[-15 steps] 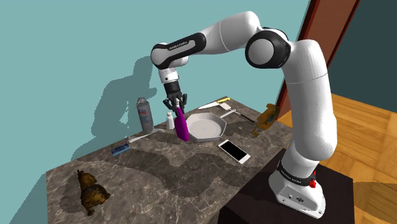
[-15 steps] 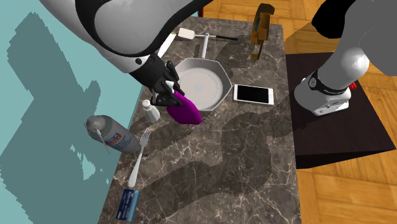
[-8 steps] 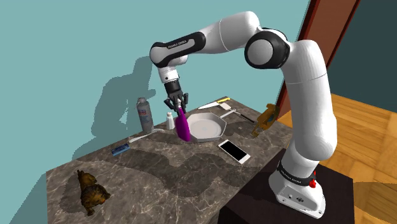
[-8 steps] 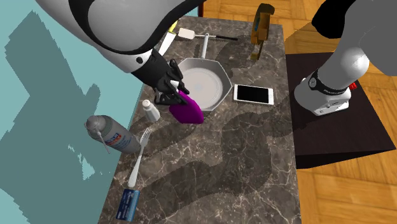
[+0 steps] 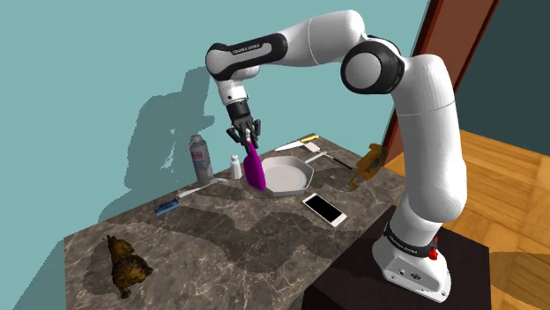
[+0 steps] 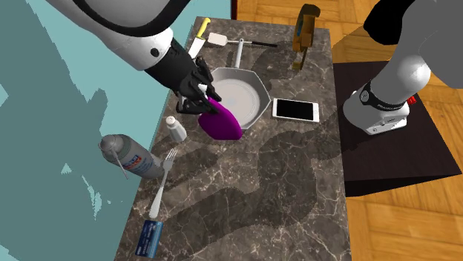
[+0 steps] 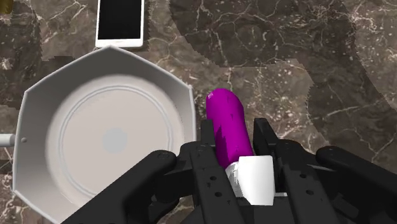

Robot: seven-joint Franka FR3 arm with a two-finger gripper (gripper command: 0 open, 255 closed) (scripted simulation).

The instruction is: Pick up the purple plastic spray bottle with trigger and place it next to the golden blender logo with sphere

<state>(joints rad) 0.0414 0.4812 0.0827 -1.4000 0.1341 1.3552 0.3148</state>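
My gripper [image 5: 246,136] is shut on the top of a purple spray bottle [image 5: 255,167], which hangs in the air over the marble table [image 5: 264,247], its body pointing down beside the pan's rim. From the second exterior view the gripper [image 6: 200,104] clasps the bottle [image 6: 220,124] near the wall side of the pan. In the wrist view both fingers press the bottle [image 7: 228,130] at its neck, where a white trigger part [image 7: 254,178] shows between them. The golden logo figure [image 5: 126,267] stands at the table's right edge in the shoulder view.
A grey octagonal pan [image 5: 286,174] lies under the gripper, with a white phone [image 5: 324,210] just in front. A spray can [image 5: 202,158], a small white bottle [image 5: 235,166], a fork [image 5: 189,190] and a blue item [image 5: 167,208] line the wall side. The golden logo figure stands at the far edge.
The gripper has risen with the purple bottle in it, lifting it higher above the table and a little toward the pan. Nothing else moved.
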